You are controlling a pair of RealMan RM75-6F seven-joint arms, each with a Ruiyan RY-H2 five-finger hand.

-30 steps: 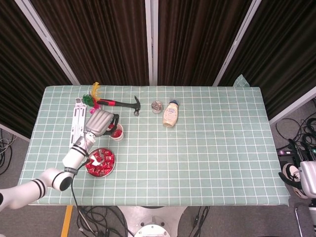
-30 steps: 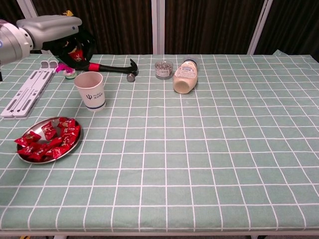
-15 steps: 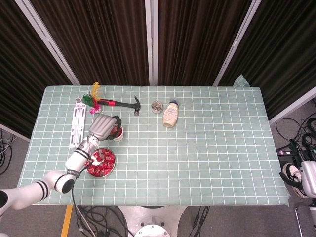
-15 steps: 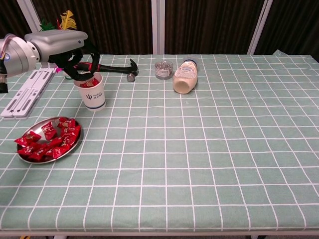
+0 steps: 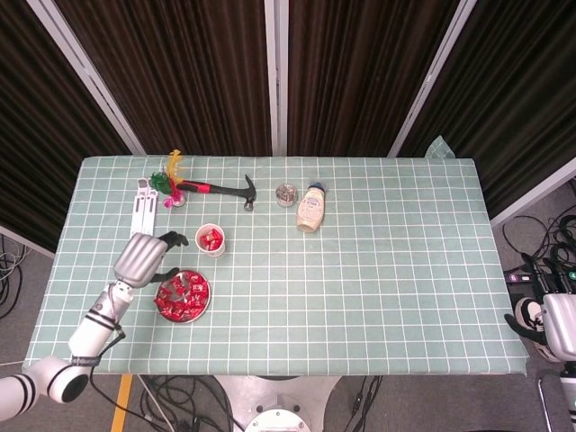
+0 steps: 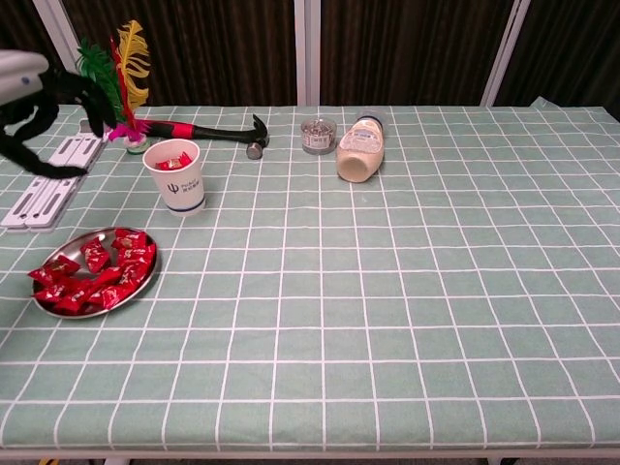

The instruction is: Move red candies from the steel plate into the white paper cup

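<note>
While half a second ago the left hand (image 5: 144, 256) hung right over the white paper cup (image 5: 211, 240), it has now drawn back toward the counter's left edge, its dark fingers (image 6: 39, 107) spread apart with nothing in them. Red candies (image 6: 172, 162) lie inside the cup, so a drop has just been made and the hand is, by my judgement, free to go back to the plate. Most of the job remains: the steel plate (image 5: 203, 307), which sits near the front-left corner, just in front of the cup, is full of red candies (image 5: 183, 296).

From above, the head view gives the whole left forearm and shows the hand just left of the plate. At the counter's right, off its edge, it also catches the right arm, though too little to tell how the right hand is set. Lower down, the chest view looks into the cup's mouth from the side, cuts the left hand off at the frame edge, and misses the right arm altogether.
</note>
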